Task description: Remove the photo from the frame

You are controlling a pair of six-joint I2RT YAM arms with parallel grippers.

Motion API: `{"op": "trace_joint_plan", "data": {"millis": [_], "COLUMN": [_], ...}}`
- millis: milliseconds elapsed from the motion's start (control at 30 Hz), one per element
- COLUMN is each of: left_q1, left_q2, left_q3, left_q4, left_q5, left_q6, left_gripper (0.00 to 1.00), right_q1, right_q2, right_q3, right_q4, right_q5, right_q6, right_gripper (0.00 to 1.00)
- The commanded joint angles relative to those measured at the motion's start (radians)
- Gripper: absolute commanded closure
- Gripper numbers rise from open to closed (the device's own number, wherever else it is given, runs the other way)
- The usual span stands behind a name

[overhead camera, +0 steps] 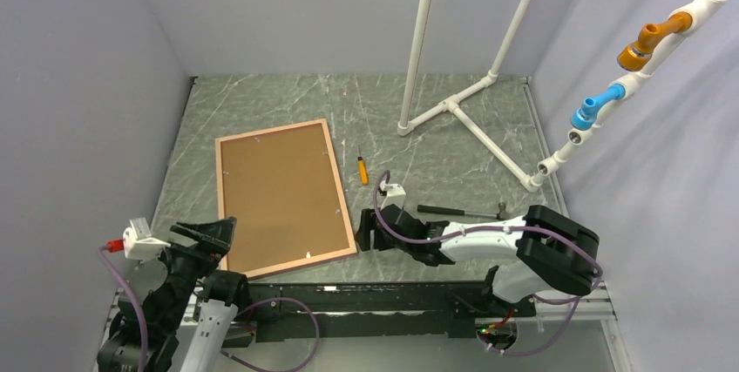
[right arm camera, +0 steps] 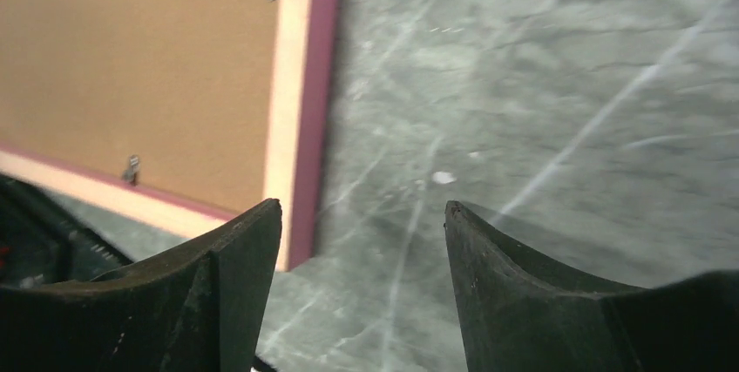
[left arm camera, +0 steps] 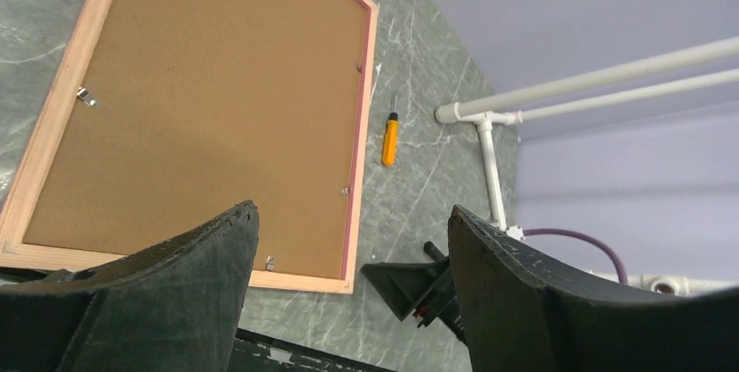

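Looking down from the top camera, I see the frame [overhead camera: 292, 263] lying flat on the tabletop [overhead camera: 436, 154], over on the left side. Its thin pink border goes all the way around a brown backing board [overhead camera: 281, 198], and the board faces up. Little metal clips [left arm camera: 84, 96] sit along the edges of the board.

My left tool [overhead camera: 213, 240] hangs above the near left corner of the frame. Its fingers are wide apart and hold nothing. In its own camera I see the board and the tabletop between them.

My right tool [overhead camera: 370, 233] is low, just beside the near right corner of the frame, on the bare tabletop side. Its fingers [right arm camera: 218, 294] are apart too, with only grey-green tabletop between them. I cannot tell if they touch the tabletop.

An orange screwdriver [overhead camera: 362, 170] lies just to the right of the frame. A hammer [overhead camera: 457, 212] lies farther right, behind my right arm. A white pipe stand [overhead camera: 453, 106] rises at the far side.
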Motion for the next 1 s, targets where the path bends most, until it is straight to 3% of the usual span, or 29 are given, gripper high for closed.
{"op": "trace_joint_plan", "data": {"millis": [0, 167, 533, 867, 967], "left_q1": [-0.004, -0.004, -0.003, -0.003, -0.004], "left_q2": [0.038, 0.071, 0.137, 0.172, 0.169], "left_q3": [-0.032, -0.074, -0.122, -0.143, -0.157], "left_q4": [0.085, 0.142, 0.19, 0.19, 0.201], "left_q5": [0.092, 0.19, 0.377, 0.467, 0.482], "left_q6": [0.069, 0.126, 0.238, 0.295, 0.291], "left_gripper": [0.18, 0.18, 0.16, 0.16, 0.16], "right_q1": [-0.048, -0.123, -0.288, -0.324, -0.323], "right_q2": [-0.049, -0.027, 0.266, 0.494, 0.531], "right_q3": [0.073, 0.152, 0.455, 0.615, 0.63], "right_q4": [-0.176, -0.162, -0.169, -0.169, -0.175], "right_q5": [0.117, 0.139, 0.078, 0.12, 0.138], "right_q6": [-0.098, -0.144, -0.236, -0.314, -0.34], "right_gripper": [0.3, 0.34, 0.47, 0.51, 0.59]}}
